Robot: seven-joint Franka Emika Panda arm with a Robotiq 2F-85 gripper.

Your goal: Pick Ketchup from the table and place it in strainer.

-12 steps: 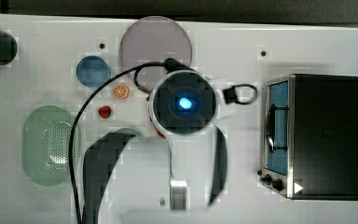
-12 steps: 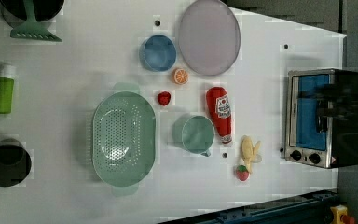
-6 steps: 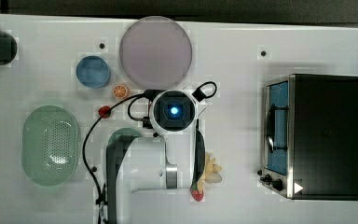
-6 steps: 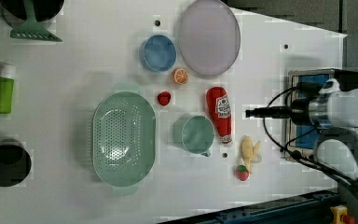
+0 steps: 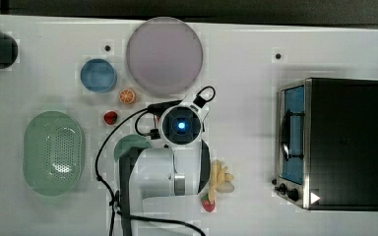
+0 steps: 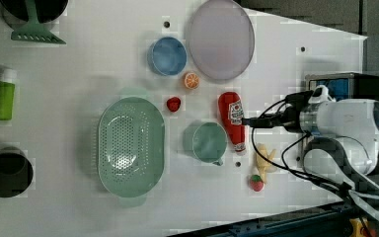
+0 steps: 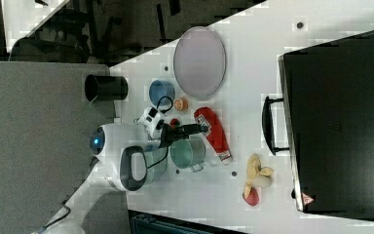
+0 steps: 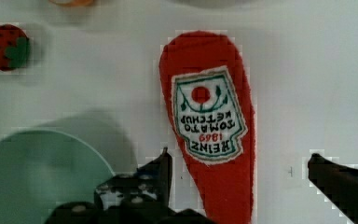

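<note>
The Ketchup [image 6: 232,116] is a red squeeze bottle with a white label, lying flat on the white table between the teal mug and the lilac plate; it also shows as the Ketchup [image 7: 214,132]. My gripper [image 8: 238,156] hangs open just above it, one black finger on each side of the Ketchup [image 8: 209,116], with nothing held. From the side, the gripper [image 6: 249,120] reaches the bottle's middle. The pale green strainer [image 5: 29,147] stands empty at the top view's left, well away from the arm [image 5: 179,125]; it shows again as the strainer [image 6: 103,143].
A teal mug [image 6: 207,142] stands right beside the bottle. Nearby are a strawberry [image 5: 110,118], an orange slice [image 5: 127,96], a blue bowl [image 5: 98,75], a lilac plate [image 5: 164,55] and a banana [image 5: 221,179]. A toaster oven [image 5: 334,142] fills the top view's right.
The arm has swung in from the left view's right and come down over the Ketchup. The gripper has stayed open, and no object has moved.
</note>
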